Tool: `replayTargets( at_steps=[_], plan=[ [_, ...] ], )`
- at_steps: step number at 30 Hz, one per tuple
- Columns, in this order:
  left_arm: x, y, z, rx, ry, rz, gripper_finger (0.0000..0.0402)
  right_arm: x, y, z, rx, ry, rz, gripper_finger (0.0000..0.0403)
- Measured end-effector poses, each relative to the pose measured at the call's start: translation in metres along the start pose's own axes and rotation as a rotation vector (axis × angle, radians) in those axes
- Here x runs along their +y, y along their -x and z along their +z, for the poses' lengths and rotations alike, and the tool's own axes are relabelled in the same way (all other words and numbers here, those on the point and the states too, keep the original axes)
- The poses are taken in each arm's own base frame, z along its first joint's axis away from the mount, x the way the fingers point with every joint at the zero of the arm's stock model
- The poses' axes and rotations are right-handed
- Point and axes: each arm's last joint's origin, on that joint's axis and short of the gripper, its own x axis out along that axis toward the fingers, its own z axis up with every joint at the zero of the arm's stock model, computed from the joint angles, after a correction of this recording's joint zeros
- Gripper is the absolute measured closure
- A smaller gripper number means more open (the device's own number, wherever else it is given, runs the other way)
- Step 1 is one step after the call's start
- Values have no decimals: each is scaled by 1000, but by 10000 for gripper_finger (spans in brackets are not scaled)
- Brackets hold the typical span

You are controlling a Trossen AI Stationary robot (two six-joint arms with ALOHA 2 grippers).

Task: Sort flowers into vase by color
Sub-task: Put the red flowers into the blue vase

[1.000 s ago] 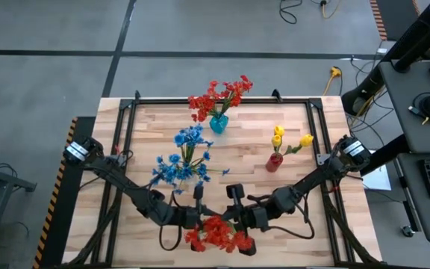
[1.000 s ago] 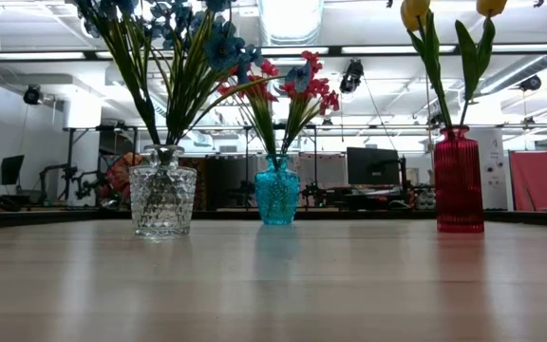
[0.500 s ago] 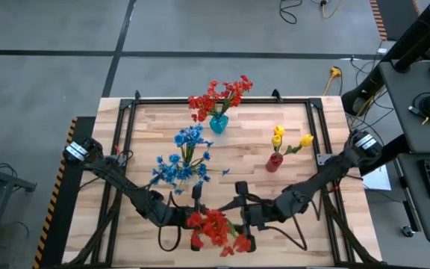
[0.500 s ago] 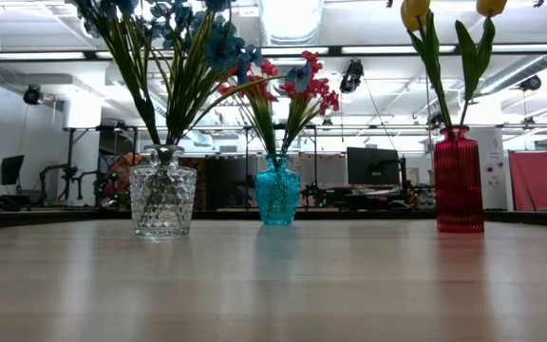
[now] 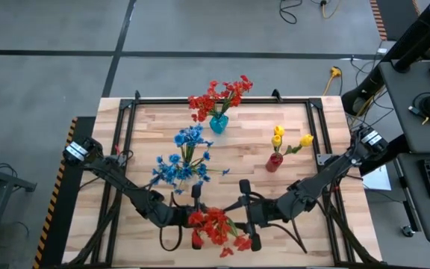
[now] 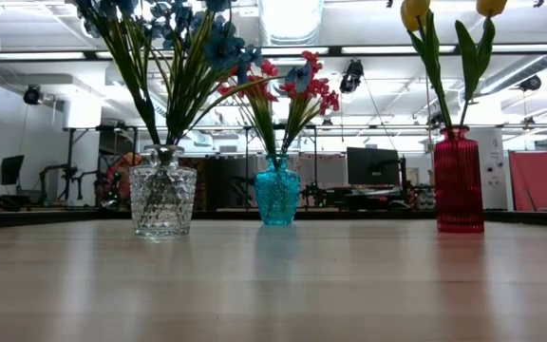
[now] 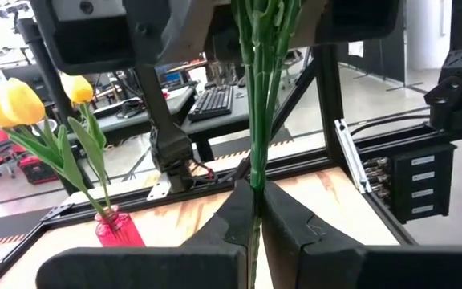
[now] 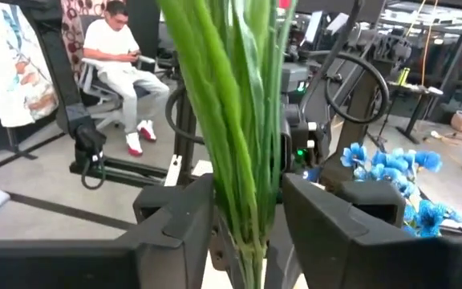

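Observation:
A bunch of red flowers [image 5: 215, 228] stands upright above the table's near middle, its green stems [image 7: 255, 96] between my two grippers. My left gripper [image 7: 255, 202] comes in from the table's left, my right gripper [image 8: 247, 205] from the right, and the left is shut on the stems, the right partly open around them. Farther back, more red flowers [image 5: 219, 96] stand in a teal vase [image 6: 277, 190]. Blue flowers [image 5: 184, 157] stand in a clear vase [image 6: 162, 199], and yellow flowers [image 5: 286, 138] in a red vase [image 6: 459, 180]. My left gripper pinches the thin stems [image 7: 254, 181] between its two fingers, lying level and across them. The stems rise upright past the fingers. My right gripper has the leafy bundle of stems [image 8: 243, 189] between its two fingers [image 8: 191, 213], level and across it. The leaves fill the gap and touch both fingers. The stems' lower ends are hidden.
A black metal frame [image 5: 129, 127] runs around the wooden table top [image 5: 245, 134]. The three vases stand across the table's middle and far part. In the room beyond, a person [image 8: 123, 56] sits on a chair.
My right gripper has sunk a little and shifted toward the table's right edge, and its wrist has tipped. The red bunch's heads have shifted slightly toward the far edge. My left gripper has kept its hold in place.

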Motion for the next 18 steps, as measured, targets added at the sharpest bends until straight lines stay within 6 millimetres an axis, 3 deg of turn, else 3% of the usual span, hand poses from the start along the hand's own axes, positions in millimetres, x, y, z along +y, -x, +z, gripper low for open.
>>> replayTargets(
  at_steps=[10,18],
  plan=[
    [0,0,0,-1,5,0,396,0,-1,9,38,8,8,375],
    [-9,1,19,-31,-30,-15,301,-3,0,28,120,-15,14,383]
  ],
)
